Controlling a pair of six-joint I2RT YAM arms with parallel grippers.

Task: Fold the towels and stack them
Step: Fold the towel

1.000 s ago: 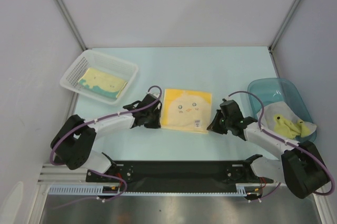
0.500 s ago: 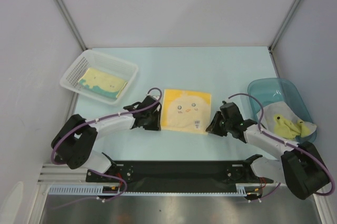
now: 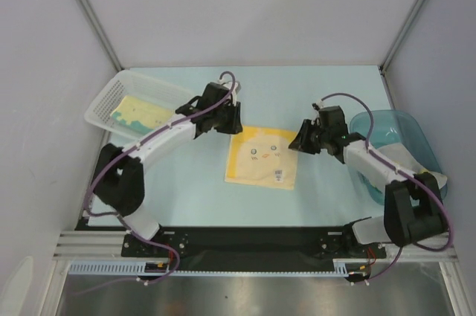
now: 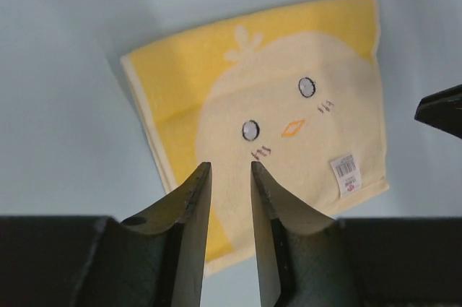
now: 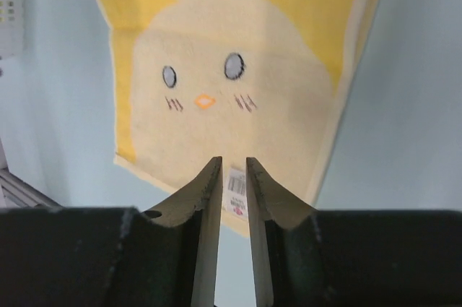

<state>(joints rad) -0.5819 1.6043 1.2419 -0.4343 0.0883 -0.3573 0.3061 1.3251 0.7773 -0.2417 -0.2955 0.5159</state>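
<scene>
A pale yellow towel with a cartoon chick face (image 3: 262, 156) lies flat and folded at the table's middle. It also shows in the left wrist view (image 4: 289, 97) and the right wrist view (image 5: 238, 32). My left gripper (image 3: 229, 119) hovers just beyond the towel's far left corner, its jaws a narrow gap apart and empty (image 4: 231, 166). My right gripper (image 3: 301, 141) hovers by the far right corner, jaws also narrowly apart and empty (image 5: 233, 160). A folded teal and yellow towel (image 3: 141, 113) lies in the basket.
The white mesh basket (image 3: 104, 100) stands at the far left. The blue translucent tub (image 3: 387, 126) stands at the right, its contents mostly hidden behind my right arm. Grey walls close in the back and sides.
Both grippers have moved from the towel's near corners to its far corners. The chick towel lies as before.
</scene>
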